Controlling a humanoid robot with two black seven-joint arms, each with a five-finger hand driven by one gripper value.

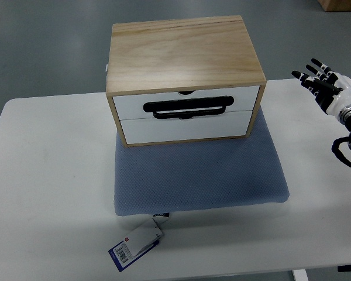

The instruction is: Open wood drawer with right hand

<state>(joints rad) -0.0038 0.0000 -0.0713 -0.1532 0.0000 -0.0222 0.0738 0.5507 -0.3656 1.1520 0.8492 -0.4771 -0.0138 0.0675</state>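
Observation:
A light wooden drawer box stands at the back of a blue-grey mat on the white table. Its front holds two white drawers, both pushed in. A black handle runs across the seam between them. My right hand hovers at the right edge of the picture, well to the right of the box and apart from it. Its fingers are spread and hold nothing. The left arm does not show.
A blue and white tag hangs off the mat's front edge near the table's front. Grey floor lies beyond the table's far edge. A cardboard corner shows at the top right.

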